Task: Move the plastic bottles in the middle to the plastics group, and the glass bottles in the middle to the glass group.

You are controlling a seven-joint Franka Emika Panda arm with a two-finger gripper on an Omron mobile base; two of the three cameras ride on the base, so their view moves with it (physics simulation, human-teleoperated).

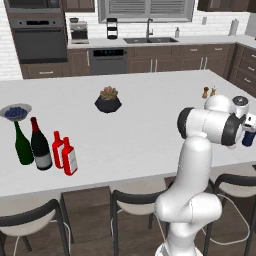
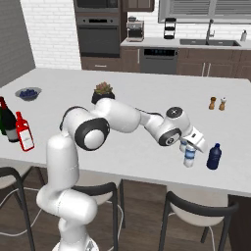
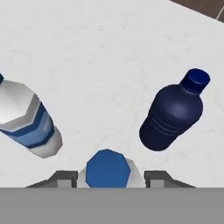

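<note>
My gripper (image 3: 111,178) is shut on the plastic bottle (image 3: 107,168), whose blue cap I see from above between the finger tips. In the right base view the gripper (image 2: 190,146) sits on top of this clear bottle (image 2: 189,158), near the counter's front right edge. A second clear water bottle (image 3: 28,122) with a blue label stands on one side, and a squat dark blue bottle (image 3: 175,113) (image 2: 213,157) on the other. Far left, two red glass bottles (image 1: 58,149) (image 1: 70,158) stand beside the green wine bottle (image 1: 22,145) and the dark wine bottle (image 1: 41,148).
A potted succulent (image 1: 108,100) stands mid-counter and a bowl of blueberries (image 1: 15,112) at the far left. Salt and pepper shakers (image 2: 217,103) stand behind the plastics. Dark stools (image 1: 135,200) line the counter's front edge (image 2: 147,174).
</note>
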